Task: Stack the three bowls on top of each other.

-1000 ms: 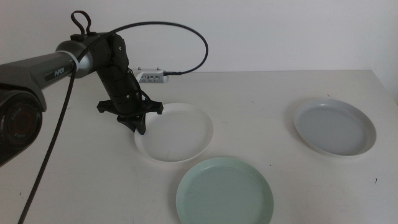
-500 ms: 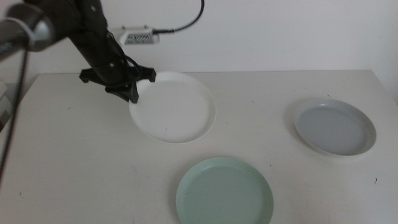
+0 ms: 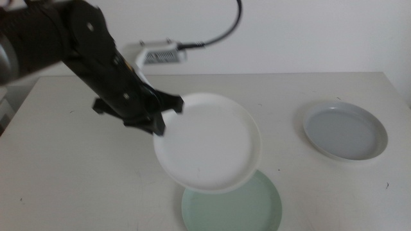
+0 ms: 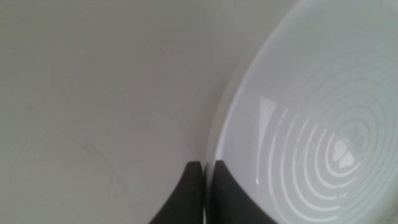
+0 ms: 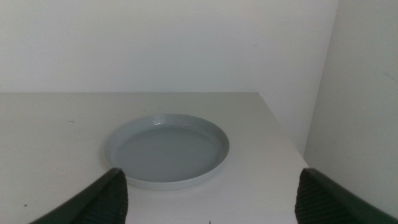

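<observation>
Overhead, left tool lifts white bowl above mint bowl.

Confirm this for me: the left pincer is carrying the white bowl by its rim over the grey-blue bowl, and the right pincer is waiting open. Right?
Not quite. The left pincer does hold the white bowl by its rim, but over the mint green bowl, as the middle view shows. The grey-blue bowl sits apart on the table. The right pincer is waiting open.

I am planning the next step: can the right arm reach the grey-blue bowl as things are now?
Probably yes. The right gripper is open, facing the grey-blue bowl, with only bare table between. The left gripper carries the white bowl elsewhere.
</observation>
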